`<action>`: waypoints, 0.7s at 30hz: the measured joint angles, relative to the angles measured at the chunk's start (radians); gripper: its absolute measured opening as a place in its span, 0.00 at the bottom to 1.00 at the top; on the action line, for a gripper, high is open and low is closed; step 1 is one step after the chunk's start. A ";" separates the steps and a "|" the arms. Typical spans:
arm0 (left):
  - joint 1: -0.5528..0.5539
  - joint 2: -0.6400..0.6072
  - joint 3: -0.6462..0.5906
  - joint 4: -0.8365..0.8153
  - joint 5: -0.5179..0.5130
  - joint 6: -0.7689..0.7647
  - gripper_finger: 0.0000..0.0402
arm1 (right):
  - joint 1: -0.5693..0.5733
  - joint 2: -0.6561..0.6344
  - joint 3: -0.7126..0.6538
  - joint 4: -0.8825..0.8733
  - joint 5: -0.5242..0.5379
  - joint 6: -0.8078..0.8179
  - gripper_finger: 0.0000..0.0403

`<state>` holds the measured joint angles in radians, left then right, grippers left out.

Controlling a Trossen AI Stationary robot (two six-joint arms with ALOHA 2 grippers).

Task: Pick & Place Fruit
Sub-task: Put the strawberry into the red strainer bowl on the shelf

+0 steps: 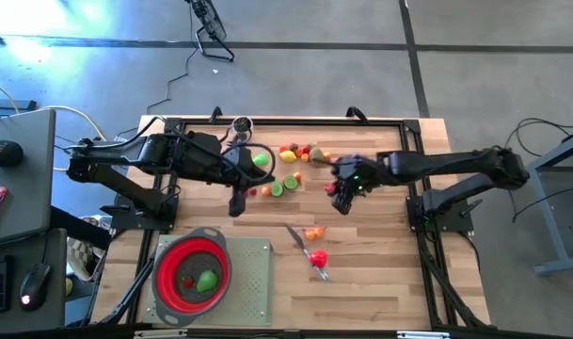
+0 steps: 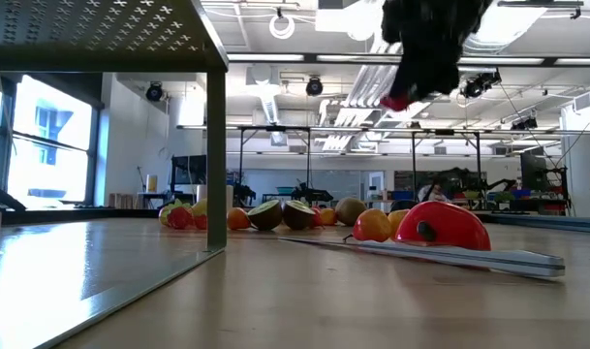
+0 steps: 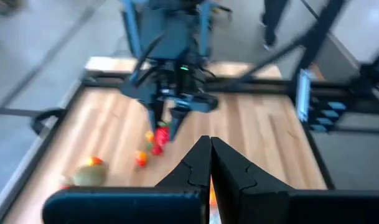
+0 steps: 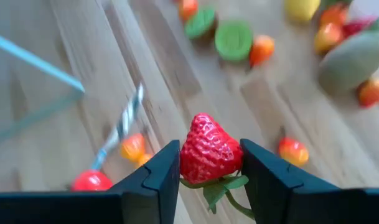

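Fruit (image 1: 291, 153) lies scattered mid-counter (image 1: 380, 273), and the red strainer (image 1: 191, 271) at the near-left corner already holds a couple. The left gripper (image 1: 236, 202) hangs shut and empty. The right gripper (image 4: 210, 163) pinches a strawberry (image 4: 209, 151) between partly closed fingers, lifted above the counter; next, I reckon, it needs carrying across to the strainer.

A red strawberry (image 4: 209, 151) with green leaves hangs above the counter (image 1: 380, 273), pinched between the right tool's (image 4: 210, 163) fingers. More small fruits (image 1: 291, 168), red, orange, yellow, green and brown, lie scattered near the counter's far middle; a red piece (image 1: 318, 257) and an orange one (image 1: 312, 234) lie nearer. A green fruit (image 1: 206, 281) sits in the red strainer (image 1: 169, 255).
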<state>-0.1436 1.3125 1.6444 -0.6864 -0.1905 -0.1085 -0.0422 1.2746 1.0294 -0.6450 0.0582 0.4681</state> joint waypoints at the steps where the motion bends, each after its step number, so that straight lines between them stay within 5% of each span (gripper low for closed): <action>1: 0.000 0.000 0.000 0.010 -0.015 0.000 0.01 | 0.000 -0.021 0.000 0.018 0.010 0.006 0.35; 21: 0.264 -0.004 0.000 0.123 0.097 -0.050 0.01 | 0.042 -0.191 0.000 0.419 0.022 -0.026 0.35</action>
<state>0.1206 1.3083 1.6444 -0.5638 -0.0932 -0.1587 -0.0005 1.0832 1.0298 -0.2261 0.0799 0.4422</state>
